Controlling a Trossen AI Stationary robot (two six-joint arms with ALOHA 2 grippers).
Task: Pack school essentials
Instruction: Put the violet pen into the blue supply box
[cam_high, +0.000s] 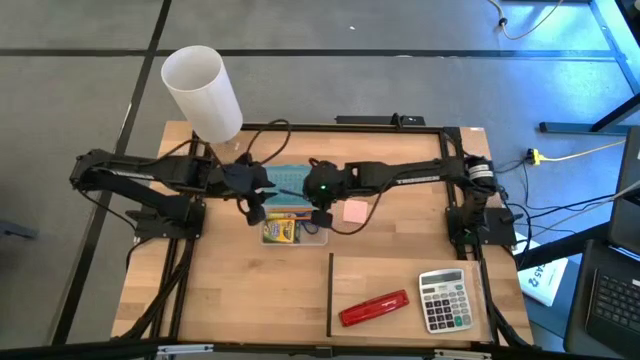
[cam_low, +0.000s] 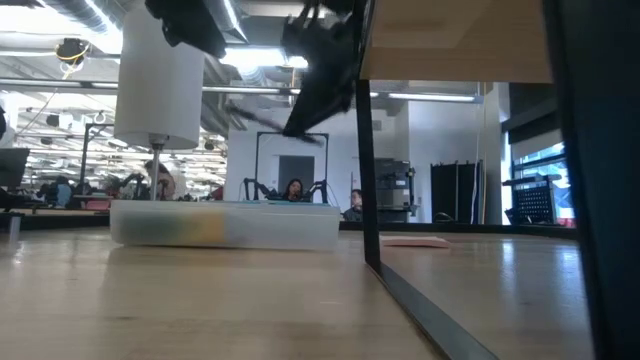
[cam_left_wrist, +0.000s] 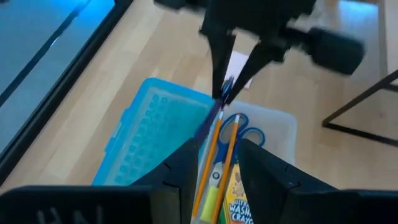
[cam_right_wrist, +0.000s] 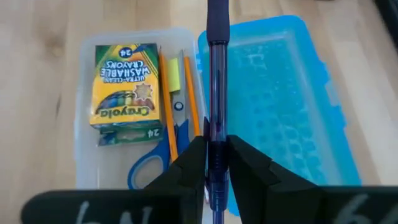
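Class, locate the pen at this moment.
The pen is pinched in the right gripper, held above the open pencil box, over the seam between its clear tray and blue lid.

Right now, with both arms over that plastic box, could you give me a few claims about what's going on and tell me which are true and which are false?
1. The right gripper is shut on a dark pen. True.
2. The crayon box lies on the bare table outside the clear case. False: it lies inside the case, beside the scissors and orange pencils.
3. The case's blue lid is closed. False: it is folded open beside the case.
4. The pink sticky-note pad lies on the table, outside the case. True.
5. The red stapler is packed in the case. False: it lies near the grey calculator.
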